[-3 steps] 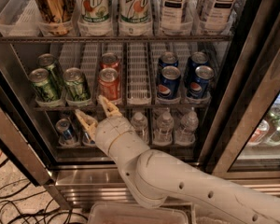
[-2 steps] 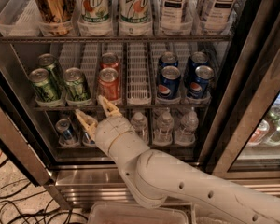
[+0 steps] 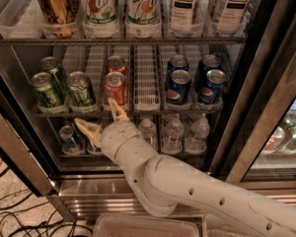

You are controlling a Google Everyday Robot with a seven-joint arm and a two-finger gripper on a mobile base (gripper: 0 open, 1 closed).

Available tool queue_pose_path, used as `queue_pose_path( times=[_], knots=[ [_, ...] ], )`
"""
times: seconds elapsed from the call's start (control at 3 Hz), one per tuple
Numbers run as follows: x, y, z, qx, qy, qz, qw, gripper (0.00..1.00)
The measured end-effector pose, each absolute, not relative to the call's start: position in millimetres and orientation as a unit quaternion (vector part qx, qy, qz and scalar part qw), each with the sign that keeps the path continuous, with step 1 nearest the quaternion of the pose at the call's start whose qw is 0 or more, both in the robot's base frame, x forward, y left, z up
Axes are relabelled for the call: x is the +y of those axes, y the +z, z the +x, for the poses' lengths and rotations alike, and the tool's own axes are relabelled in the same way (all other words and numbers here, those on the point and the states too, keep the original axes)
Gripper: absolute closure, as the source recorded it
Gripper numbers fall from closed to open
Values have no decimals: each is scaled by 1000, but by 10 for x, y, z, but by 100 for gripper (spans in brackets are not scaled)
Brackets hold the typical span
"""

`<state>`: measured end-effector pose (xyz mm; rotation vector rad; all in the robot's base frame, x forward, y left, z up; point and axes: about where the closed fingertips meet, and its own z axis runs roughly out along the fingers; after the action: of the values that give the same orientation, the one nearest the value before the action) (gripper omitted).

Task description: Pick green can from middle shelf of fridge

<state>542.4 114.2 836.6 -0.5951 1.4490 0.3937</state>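
White arm (image 3: 197, 196) reaching up across the steel base of the fridge (image 3: 84, 191). Its gripper (image 3: 94, 113) hangs just below the front rail of the middle shelf (image 3: 187, 111), fingers spread wide and holding nothing. Directly above the gripper, a little to its left, the green can (image 3: 82, 89) stands untouched at the front of its lane. A red can (image 3: 115, 87) stands just beyond the upper finger. The fingers have opened wider since the views of a second ago, and the arm is starting to move; raising the gripper to can height and closing on the can remain to be done.
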Motion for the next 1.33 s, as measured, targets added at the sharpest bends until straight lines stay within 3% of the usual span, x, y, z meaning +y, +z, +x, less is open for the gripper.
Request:
queue_pose_path(
  times=[1.33],
  knots=[
    [1478,8527,5960,612,195,-332,691,27]
  ],
)
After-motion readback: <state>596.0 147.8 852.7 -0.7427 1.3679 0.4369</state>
